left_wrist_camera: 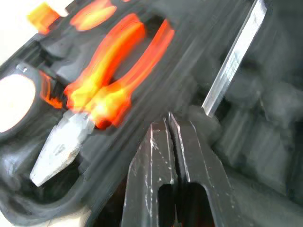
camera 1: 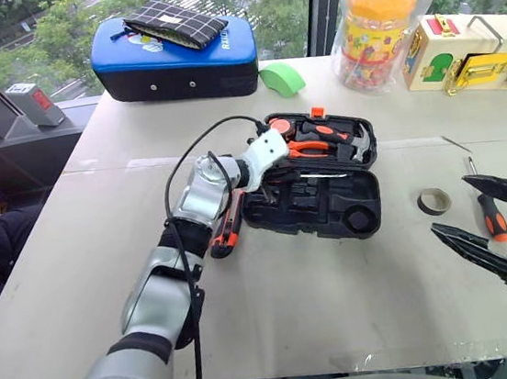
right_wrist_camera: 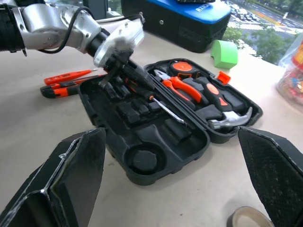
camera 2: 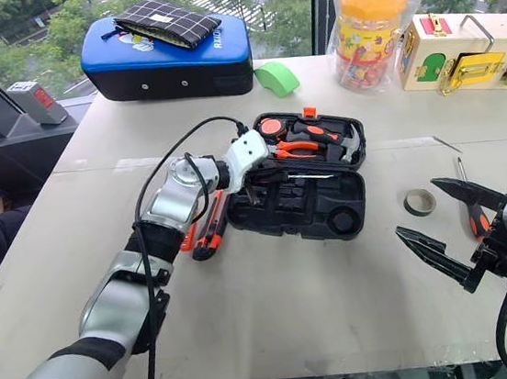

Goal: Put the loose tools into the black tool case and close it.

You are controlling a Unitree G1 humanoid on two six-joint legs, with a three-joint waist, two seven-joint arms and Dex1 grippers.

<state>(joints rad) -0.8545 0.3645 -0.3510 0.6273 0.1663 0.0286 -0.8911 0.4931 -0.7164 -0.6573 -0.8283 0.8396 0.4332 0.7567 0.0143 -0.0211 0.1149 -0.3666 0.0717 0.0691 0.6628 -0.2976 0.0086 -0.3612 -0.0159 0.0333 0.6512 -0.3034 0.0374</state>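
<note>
A: Item one, left gripper [right_wrist_camera: 113,64]?
B: I log it clenched, fingers [left_wrist_camera: 163,156] pressed together, empty, over the black tool case [camera 1: 350,219], which lies open mid-table. One screwdriver [right_wrist_camera: 156,101] lies inside the case.
A: Item two, right gripper [camera 2: 443,222]?
B: Jaws spread wide, holding nothing, near the tape ring [camera 1: 434,200] and second screwdriver [camera 1: 492,216]. Utility knife [camera 1: 228,234] and tester screwdriver [right_wrist_camera: 68,75] lie just left of the case.

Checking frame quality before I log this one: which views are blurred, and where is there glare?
Left wrist view: heavy motion streaks over the orange-handled pliers and the black tool case; the left gripper, shut, stays sharp. Head views: sharp, even daylight, soft shadows on the table. Right wrist view: sharp; no strong glare.
</note>
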